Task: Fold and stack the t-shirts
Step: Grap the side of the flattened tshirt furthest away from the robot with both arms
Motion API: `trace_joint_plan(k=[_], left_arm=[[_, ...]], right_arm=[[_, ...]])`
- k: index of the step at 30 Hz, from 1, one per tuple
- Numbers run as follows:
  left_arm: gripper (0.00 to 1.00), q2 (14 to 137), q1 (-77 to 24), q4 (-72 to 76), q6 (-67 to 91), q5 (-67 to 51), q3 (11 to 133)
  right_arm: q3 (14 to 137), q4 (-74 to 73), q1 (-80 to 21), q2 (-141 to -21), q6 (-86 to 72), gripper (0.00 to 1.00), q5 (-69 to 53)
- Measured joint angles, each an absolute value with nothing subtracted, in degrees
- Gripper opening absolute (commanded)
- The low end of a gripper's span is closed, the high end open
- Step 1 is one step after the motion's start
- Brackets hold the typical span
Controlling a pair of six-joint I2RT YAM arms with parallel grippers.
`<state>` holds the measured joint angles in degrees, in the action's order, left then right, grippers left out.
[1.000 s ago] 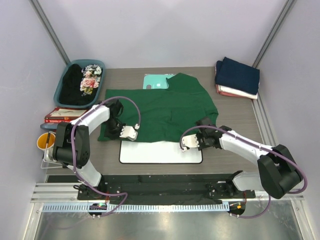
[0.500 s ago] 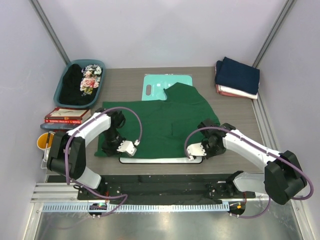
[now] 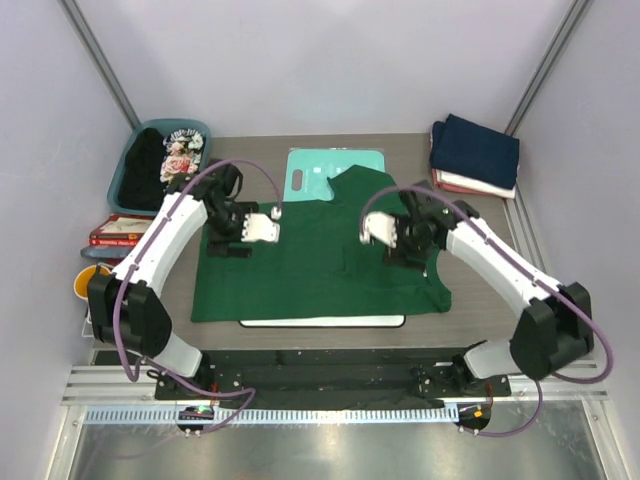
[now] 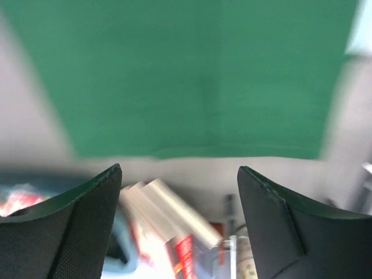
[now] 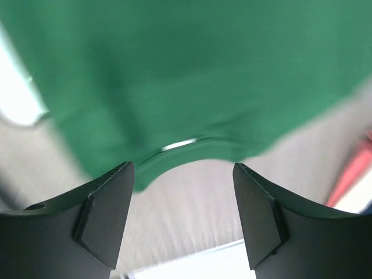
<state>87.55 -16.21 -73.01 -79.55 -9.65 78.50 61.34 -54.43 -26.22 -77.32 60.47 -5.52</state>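
Both arms have just let go. A second ago the left pincer (image 3: pixel 243 231) and the right pincer (image 3: pixel 398 236) were down at the near side of the green t-shirt (image 3: pixel 320 275), closed on the cloth and dragging it toward the robot. Now they hang above the middle of the shirt with their jaws spread wide. In each wrist view there is no cloth held between the dark fingers (image 4: pixel 87 215); the green shirt lies mostly beyond their tips.

The pull has done its work. The shirt lies flat on the tabletop (image 3: pixel 480 250), much squarer than before, with its near side drawn almost to the near edge. It now covers nearly all of the white board (image 3: pixel 320 321) — only a thin strip shows at the front. At the far side a sleeve overlaps the lower edge of the teal board (image 3: pixel 310 165).

I read this as the spreading step finished and the folding about to begin. The shirt is laid out and neither arm is holding it. From where the pincers hover, one over each end of the body, a fresh grasp at the sleeves or side edges looks the likely next move, though the cloth has a few soft ridges near the centre that could carry into a fold.

The folded stack (image 3: pixel 475 150) waits at the far right corner, navy on top — that is where this one should end up. The black floral shirt (image 3: pixel 165 165) sits untouched in the basket (image 3: pixel 122 172) at the far left.
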Motion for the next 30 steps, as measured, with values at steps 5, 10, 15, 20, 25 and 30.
trace_joint_plan(k=[5,10,15,20,25,30], left_arm=[[0.89,95.39,-13.19,-62.65,-73.76,-4.56,85.82],[0.88,114.74,-9.41,-58.04,-69.32,0.08,101.38],[0.88,126.3,-5.74,-56.75,-69.49,2.31,112.77],[0.89,128.68,-4.38,-56.75,-73.93,4.58,114.61],[0.88,129.86,-4.73,-56.6,-76.64,4.99,114.61],[0.88,130.5,-4.86,-56.62,-76.99,5.02,114.41]], right_arm=[[75.44,-44.05,-19.05,-91.07,47.05,0.72,-4.29],[96.82,-37.56,-12.08,-111.37,32.49,0.71,-4.84],[110.69,-35.46,-8.05,-124.01,26.02,0.7,-6.35],[124.07,-36.45,-7.57,-134.78,22.68,0.69,-9.23],[130.13,-36.73,-7.77,-141.95,19.53,0.68,-12.95],[133.03,-36.38,-7.81,-146.78,16.1,0.66,-16.84]])
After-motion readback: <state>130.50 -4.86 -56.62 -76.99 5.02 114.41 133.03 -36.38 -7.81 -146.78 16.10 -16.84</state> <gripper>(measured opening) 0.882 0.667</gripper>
